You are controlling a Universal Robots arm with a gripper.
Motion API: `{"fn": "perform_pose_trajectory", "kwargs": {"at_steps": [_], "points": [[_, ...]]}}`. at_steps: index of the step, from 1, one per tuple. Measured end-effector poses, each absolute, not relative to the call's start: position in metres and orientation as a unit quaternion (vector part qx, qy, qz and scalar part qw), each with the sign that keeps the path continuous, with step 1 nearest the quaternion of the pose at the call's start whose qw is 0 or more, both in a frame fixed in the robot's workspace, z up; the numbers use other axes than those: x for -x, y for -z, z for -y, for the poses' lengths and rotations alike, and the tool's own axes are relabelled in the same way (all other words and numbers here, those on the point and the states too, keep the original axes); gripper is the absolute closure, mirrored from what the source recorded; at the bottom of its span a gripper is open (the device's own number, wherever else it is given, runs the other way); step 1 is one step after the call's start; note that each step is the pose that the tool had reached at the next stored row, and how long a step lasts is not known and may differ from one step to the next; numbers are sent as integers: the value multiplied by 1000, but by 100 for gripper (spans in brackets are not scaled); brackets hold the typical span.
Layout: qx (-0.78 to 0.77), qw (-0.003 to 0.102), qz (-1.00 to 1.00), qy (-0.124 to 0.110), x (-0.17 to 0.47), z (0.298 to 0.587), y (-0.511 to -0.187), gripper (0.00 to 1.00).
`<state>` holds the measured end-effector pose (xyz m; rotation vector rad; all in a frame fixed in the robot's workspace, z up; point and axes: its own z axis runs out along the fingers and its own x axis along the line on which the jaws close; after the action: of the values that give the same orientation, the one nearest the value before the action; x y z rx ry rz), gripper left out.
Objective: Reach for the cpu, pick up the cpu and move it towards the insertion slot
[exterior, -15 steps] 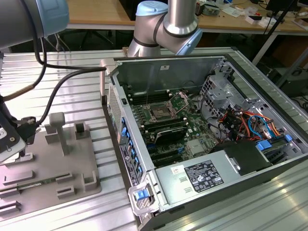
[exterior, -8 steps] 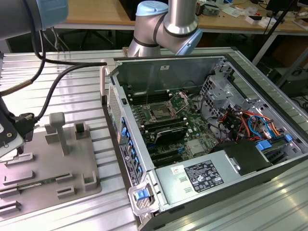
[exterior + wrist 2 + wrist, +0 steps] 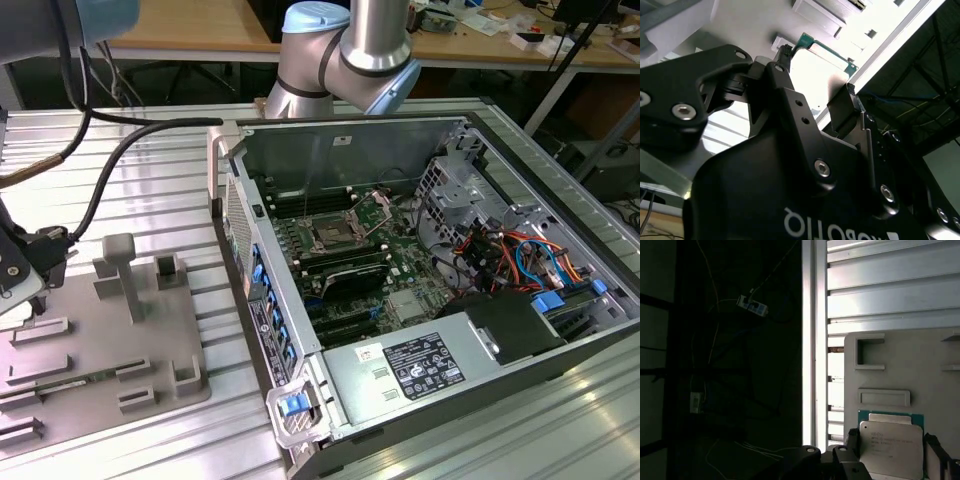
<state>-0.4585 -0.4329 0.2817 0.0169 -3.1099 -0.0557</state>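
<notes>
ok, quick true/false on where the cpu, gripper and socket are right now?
1. The cpu sits in the socket. False: it is at the gripper, over the grey fixture, outside the case.
2. The case lies open with the socket in view. True.
3. The gripper is inside the case. False: it is at the fixture, to the exterior view's left of the case.
4. The cpu's silvery top faces the first wrist camera. True.
</notes>
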Motion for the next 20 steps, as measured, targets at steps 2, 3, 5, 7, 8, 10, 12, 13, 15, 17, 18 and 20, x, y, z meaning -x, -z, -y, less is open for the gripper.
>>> {"fn": "perform_pose_trajectory", "kwargs": {"at_steps": [2,3,5,7,8,10,12,13,15,17,18,20], "points": [[-5,16,1000,18,459,433,-284,45],[-5,16,1000,18,459,433,-285,45],[-5,16,1000,18,458,433,-286,45],[-5,16,1000,18,459,433,-288,45],[-5,16,1000,18,459,433,-289,45],[-5,16,1000,18,459,433,-291,45],[-5,16,1000,18,458,433,-293,45],[-5,16,1000,18,459,433,-294,45],[-5,16,1000,18,458,433,-294,45],[-5,16,1000,18,459,433,-295,45],[-5,16,1000,18,458,433,-295,45],[-5,16,1000,18,459,433,-295,45]]}}
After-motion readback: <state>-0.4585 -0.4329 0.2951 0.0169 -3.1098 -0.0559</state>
